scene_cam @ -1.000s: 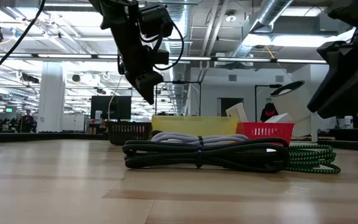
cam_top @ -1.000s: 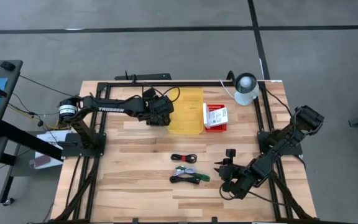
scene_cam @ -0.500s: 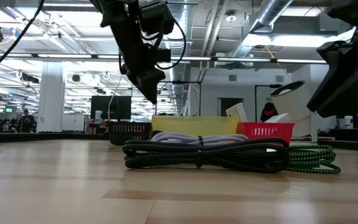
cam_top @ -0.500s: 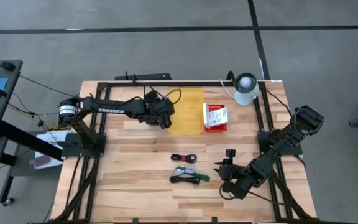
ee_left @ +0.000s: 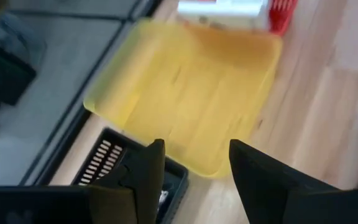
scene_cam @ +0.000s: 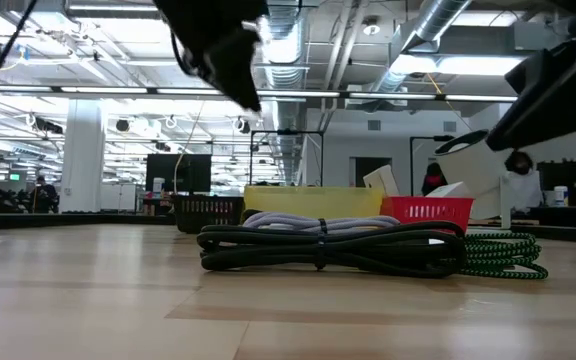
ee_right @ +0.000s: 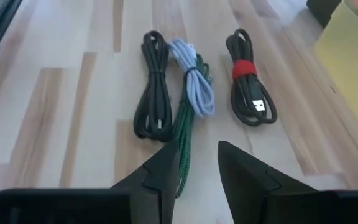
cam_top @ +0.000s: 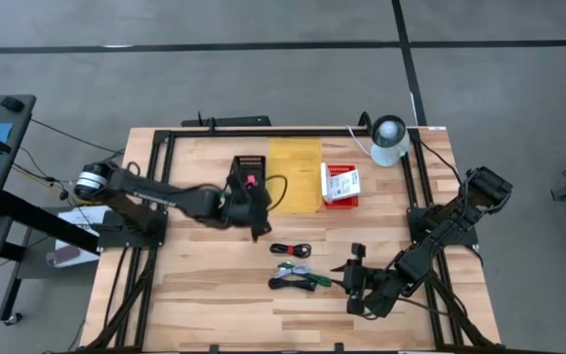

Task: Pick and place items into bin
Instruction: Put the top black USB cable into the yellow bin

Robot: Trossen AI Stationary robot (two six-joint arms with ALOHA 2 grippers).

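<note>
Cables — the items left to move — lie in a loose cluster on the bare desk, nearer its front edge than its back, between the two arms. A black cable [ee_right: 155, 84], a pale grey cable [ee_right: 194, 84] and a green braided cable [ee_right: 184, 140] touch side by side; a smaller black coil with a red tie [ee_right: 248, 78] lies just apart. All look light and limp, so each is best pinched across its bundled middle, at the tie. Near the back edge the yellow bin [cam_top: 294, 175] shows nothing inside; the red basket [cam_top: 340, 200] beside it holds a white labelled piece [cam_top: 340, 182]; a black tray [cam_top: 250, 167] holds a tiny pink block [cam_top: 250, 180]. Left gripper [cam_top: 256, 208] hovers empty, fingers apart, beside the tray. Right gripper [ee_right: 191, 171] — empty, fingers apart — points at the cables.
</note>
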